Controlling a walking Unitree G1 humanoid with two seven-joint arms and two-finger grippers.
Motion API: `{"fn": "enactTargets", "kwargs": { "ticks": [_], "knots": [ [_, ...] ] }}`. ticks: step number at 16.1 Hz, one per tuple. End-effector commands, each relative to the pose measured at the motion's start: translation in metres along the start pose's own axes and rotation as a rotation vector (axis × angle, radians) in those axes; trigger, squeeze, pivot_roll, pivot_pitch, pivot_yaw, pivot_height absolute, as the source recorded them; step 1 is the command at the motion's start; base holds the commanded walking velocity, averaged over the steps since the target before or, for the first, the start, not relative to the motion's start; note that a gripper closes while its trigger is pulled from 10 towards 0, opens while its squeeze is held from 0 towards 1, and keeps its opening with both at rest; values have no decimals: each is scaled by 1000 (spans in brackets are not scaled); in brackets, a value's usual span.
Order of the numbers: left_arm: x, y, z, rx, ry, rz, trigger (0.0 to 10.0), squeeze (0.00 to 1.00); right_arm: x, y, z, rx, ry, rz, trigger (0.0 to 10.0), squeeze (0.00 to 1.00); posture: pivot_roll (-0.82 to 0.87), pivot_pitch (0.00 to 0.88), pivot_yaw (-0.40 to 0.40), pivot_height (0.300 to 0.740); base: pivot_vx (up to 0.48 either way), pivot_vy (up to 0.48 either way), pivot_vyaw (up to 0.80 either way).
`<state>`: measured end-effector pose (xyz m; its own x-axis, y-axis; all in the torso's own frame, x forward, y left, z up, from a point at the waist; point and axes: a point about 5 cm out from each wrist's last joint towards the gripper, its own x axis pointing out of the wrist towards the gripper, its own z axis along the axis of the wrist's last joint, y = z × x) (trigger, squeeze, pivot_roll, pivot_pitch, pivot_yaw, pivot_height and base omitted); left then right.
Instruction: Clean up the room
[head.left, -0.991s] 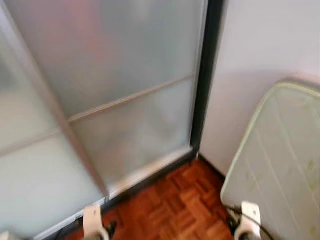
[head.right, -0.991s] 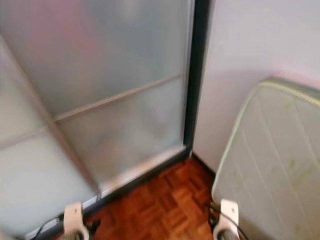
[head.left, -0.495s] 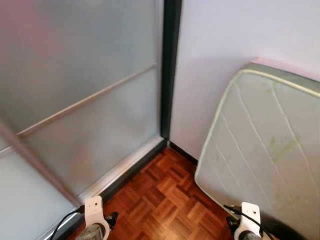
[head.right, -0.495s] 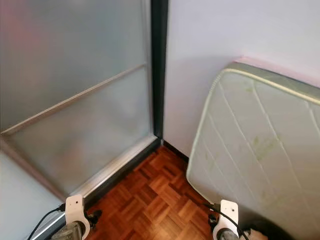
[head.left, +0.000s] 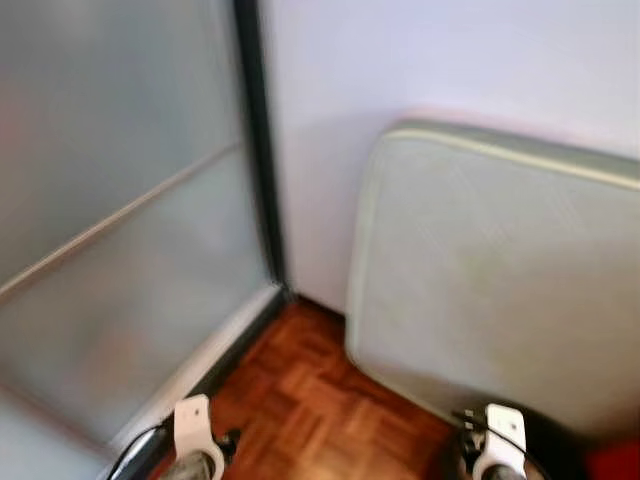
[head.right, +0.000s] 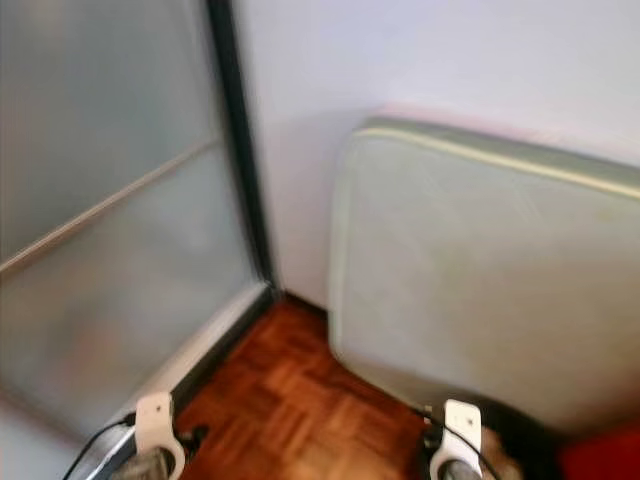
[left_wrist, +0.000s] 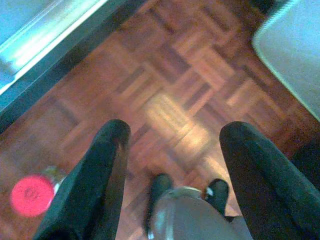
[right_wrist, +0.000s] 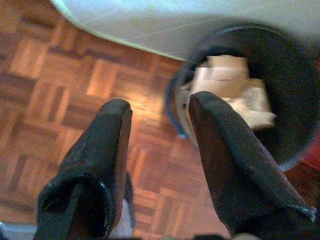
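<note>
Right wrist view: right pincer (right_wrist: 157, 130) gapes empty above a dark bin (right_wrist: 295, 85); left pincer (left_wrist: 172, 150) spread wide over parquet floor (left_wrist: 170, 95).

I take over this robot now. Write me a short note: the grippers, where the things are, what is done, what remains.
Left gripper: open, empty, above the parquet floor.
Right gripper: open, empty, beside the dark bin holding crumpled paper.
A bottle with a red cap stands on the floor near the sliding door's track.
A mattress leans against the wall.
Done: nothing visibly collected by either gripper.
Left: probably pick up the bottle.
</note>
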<state>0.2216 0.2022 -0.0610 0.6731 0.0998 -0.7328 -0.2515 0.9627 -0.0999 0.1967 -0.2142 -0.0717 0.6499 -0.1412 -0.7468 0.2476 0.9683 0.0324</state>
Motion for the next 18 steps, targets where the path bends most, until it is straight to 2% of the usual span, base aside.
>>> {"fn": "enactTargets", "kwargs": {
  "ticks": [1, 10, 12, 14, 18],
  "knots": [
    [-9, 10, -37, 265, 142, -27, 10000, 0, 11, 27, 48, 21, 34, 143, 10000, 0, 99, 0, -15, 740, 0, 0, -800],
    [-9, 10, -39, 285, 147, -36, 10000, 0, 11, 26, 45, 16, 45, 136, 10000, 0, 93, 0, -2, 740, 0, 0, -790],
    [-9, 10, -39, 318, 148, -49, 10000, 0, 11, 26, 44, 12, 49, 136, 10000, 0, 91, 0, -3, 740, 0, -154, -788],
    [-10, 10, -40, 288, 148, -41, 10000, 0, 11, 26, 43, 13, 51, 136, 10000, 0, 88, 0, 0, 740, 0, 0, -788],
    [-10, 10, -41, 299, 151, -46, 10000, 0, 11, 26, 42, 10, 55, 136, 10000, 0, 88, 0, 0, 740, 0, 0, -788]
  ]
}}
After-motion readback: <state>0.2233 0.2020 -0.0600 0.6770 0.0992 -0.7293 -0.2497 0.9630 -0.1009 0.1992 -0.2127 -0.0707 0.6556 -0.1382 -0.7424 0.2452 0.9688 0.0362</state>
